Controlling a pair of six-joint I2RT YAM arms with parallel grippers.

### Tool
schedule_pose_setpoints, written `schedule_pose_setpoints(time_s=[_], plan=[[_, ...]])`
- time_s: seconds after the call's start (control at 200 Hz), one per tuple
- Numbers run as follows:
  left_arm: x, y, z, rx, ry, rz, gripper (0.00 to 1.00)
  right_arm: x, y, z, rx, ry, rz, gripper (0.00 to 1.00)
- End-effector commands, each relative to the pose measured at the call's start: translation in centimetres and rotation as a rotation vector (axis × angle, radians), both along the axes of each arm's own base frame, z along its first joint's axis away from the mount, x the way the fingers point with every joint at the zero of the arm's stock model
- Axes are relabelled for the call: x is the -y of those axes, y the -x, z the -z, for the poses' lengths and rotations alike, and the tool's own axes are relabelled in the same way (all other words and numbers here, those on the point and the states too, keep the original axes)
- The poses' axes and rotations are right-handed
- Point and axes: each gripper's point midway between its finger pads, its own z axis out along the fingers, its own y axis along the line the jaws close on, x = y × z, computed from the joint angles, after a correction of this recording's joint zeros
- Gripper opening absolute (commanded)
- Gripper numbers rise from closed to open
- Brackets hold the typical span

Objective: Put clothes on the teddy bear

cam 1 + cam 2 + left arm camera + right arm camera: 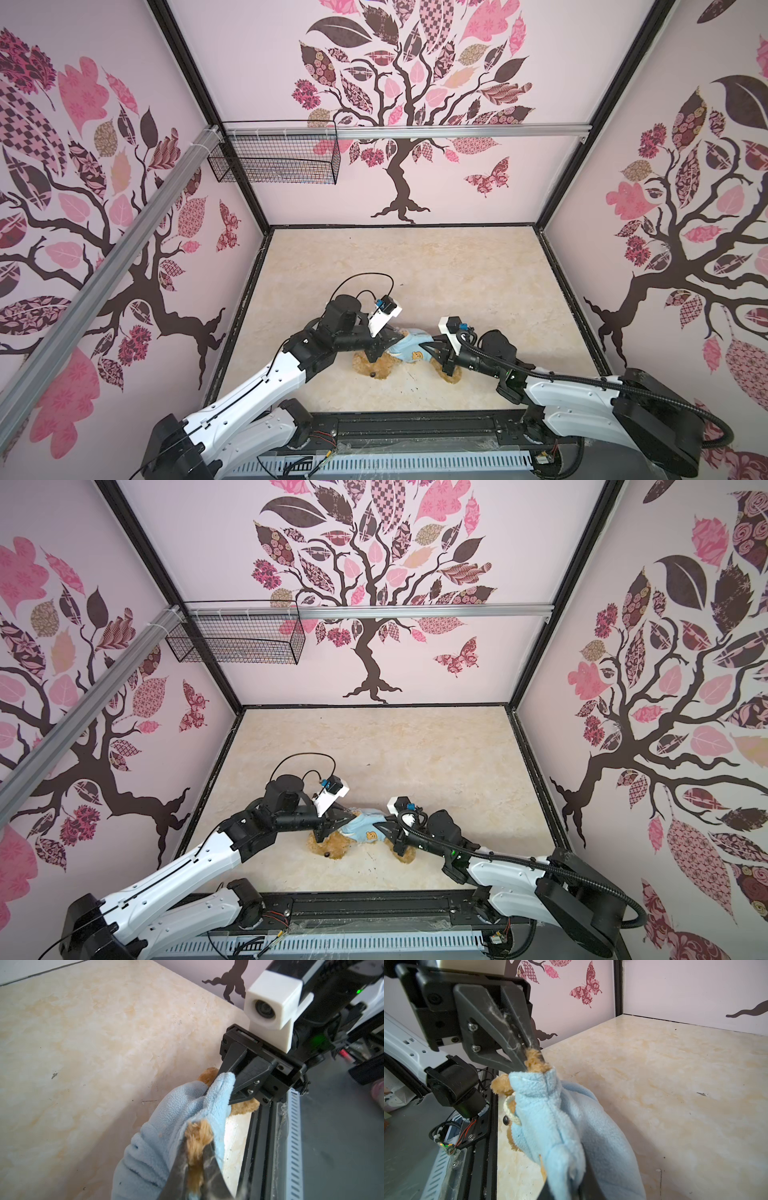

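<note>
The golden-brown teddy bear (374,369) (328,849) lies on the table with its head toward the left arm. A light-blue shirt (409,350) (362,830) with an orange bear-face print covers its body. My left gripper (395,333) (197,1147) is shut on the furry paw (536,1064) that sticks out of a sleeve cuff (533,1080). My right gripper (424,346) (571,1184) is shut on a fold of the shirt's hem at the opposite end. One brown leg (452,376) shows past the right gripper. In the wrist views the shirt hangs stretched between the two grippers.
The marble-patterned tabletop (415,270) is walled on three sides. A black wire basket (274,160) hangs on the back wall at upper left. A black rail (415,428) runs along the front edge, close to the bear.
</note>
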Motion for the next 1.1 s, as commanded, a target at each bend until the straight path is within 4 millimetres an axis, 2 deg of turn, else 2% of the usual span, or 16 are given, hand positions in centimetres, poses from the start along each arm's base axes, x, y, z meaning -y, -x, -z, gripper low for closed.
schedule_pose_setpoints(time_s=[0.0,0.585,0.76,0.88,0.97,1.095], plan=[[0.0,0.2,-1.0,0.05,-0.057,0.068,0.21,-0.8,-0.3,-2.2,0.079,-0.024,-0.033,0.0],[1.7,0.2,-0.8,0.038,-0.209,0.211,0.4,-1.1,0.0,-2.6,0.096,-0.027,-0.056,0.0],[2.2,0.1,-0.2,0.022,-0.263,0.243,0.4,-1.2,0.1,-3.4,0.102,-0.046,-0.06,0.0],[2.9,0.2,0.4,0.008,-0.283,0.262,0.35,-1.3,0.3,-3.6,0.097,-0.052,-0.069,0.0],[3.6,0.3,0.4,-0.001,-0.273,0.27,0.25,-1.0,0.0,-3.3,0.081,-0.049,-0.043,0.0],[4.5,-0.9,-2.2,0.001,-0.154,0.164,0.04,0.6,-0.9,-2.1,0.04,-0.044,0.066,0.0]])
